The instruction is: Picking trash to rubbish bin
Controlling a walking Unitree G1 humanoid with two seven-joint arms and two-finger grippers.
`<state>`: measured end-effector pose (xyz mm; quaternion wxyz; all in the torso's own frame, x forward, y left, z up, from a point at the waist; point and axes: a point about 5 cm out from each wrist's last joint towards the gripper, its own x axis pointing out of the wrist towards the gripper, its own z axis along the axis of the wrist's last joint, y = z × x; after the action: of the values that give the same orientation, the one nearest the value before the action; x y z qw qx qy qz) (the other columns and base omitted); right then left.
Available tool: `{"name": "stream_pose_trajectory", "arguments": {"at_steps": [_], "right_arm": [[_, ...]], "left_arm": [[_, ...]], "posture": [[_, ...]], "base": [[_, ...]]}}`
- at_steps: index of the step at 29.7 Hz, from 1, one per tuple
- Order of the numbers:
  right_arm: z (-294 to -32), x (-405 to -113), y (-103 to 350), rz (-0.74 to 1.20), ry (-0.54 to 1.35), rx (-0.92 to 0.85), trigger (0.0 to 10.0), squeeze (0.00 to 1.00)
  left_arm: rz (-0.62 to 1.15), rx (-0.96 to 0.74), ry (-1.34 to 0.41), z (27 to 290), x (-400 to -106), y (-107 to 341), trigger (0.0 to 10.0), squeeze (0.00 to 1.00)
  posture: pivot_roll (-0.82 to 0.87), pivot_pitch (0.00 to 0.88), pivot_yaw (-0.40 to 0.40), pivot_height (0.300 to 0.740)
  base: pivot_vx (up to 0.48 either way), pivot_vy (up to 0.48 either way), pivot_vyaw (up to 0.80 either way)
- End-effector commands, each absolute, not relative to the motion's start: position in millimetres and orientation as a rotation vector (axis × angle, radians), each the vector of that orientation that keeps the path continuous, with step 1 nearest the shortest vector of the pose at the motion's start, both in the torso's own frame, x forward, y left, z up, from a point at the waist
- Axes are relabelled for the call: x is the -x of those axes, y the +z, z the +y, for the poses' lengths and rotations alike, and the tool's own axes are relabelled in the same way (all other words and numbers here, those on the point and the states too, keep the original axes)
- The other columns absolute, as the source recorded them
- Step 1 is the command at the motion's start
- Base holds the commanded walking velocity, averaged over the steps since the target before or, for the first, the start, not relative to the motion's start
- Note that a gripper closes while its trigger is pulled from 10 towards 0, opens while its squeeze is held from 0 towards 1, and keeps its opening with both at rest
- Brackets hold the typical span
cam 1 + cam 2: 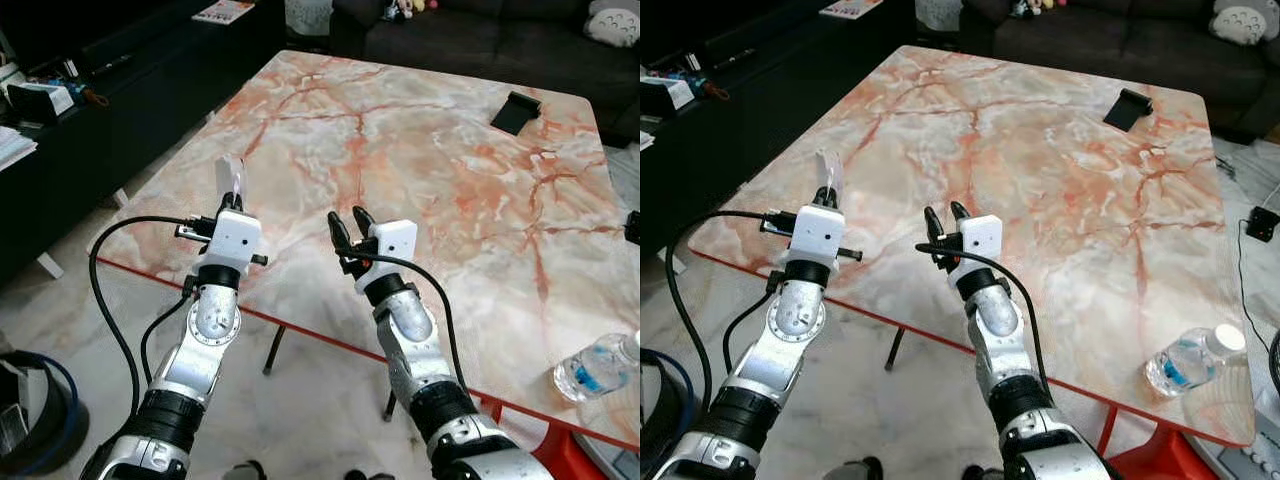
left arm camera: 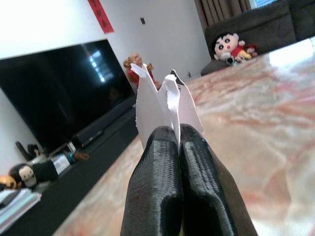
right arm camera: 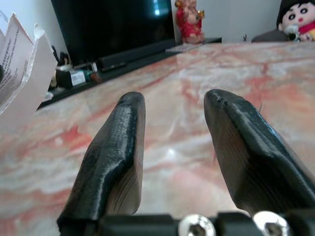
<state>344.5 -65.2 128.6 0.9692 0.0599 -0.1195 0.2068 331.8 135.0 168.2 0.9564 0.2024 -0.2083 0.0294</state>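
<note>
The left end effector (image 1: 231,196) pinches a paper scrap (image 1: 229,178) above the bench (image 1: 420,150) edge; the right end effector (image 1: 347,232) gapes empty; that thin grip could slip when carrying

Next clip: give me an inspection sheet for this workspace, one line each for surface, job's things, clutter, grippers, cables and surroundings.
Surface: marble-patterned table with red veins and a red edge.
Job's things: torn white paper scrap, pinched upright in the left gripper; rubbish bin: partly seen on the floor at the left.
Clutter: black flat object near the far edge; plastic water bottle standing at the near right corner.
Grippers: left gripper jaws shut on the paper scrap; right gripper over the table, jaws open, empty.
Cables: black cable looping from the left wrist; another along the right arm.
Surroundings: dark TV, low dark cabinet, sofa with plush toys.
</note>
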Motion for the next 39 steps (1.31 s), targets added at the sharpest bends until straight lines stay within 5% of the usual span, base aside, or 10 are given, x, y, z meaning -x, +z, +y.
{"name": "stream_pose_trajectory", "arguments": {"at_steps": [1, 39], "right_arm": [[-63.6, -343.7, 126.3, -0.232, 0.424, -0.121, 10.0, 0.00], [-59.0, -341.5, 120.5, -0.197, 0.477, -0.109, 10.0, 0.00]], "left_arm": [[-0.432, -0.413, 0.065, 137.2, -329.6, 169.2, 10.0, 0.00], [-0.412, -0.433, 0.081, 144.0, -328.7, 166.5, 10.0, 0.00]], "posture": [[0.11, 0.131, -0.019, 0.740], [0.11, 0.138, -0.029, 0.740]], "base": [[0.000, 0.000, 0.00], [0.000, 0.000, 0.00]]}}
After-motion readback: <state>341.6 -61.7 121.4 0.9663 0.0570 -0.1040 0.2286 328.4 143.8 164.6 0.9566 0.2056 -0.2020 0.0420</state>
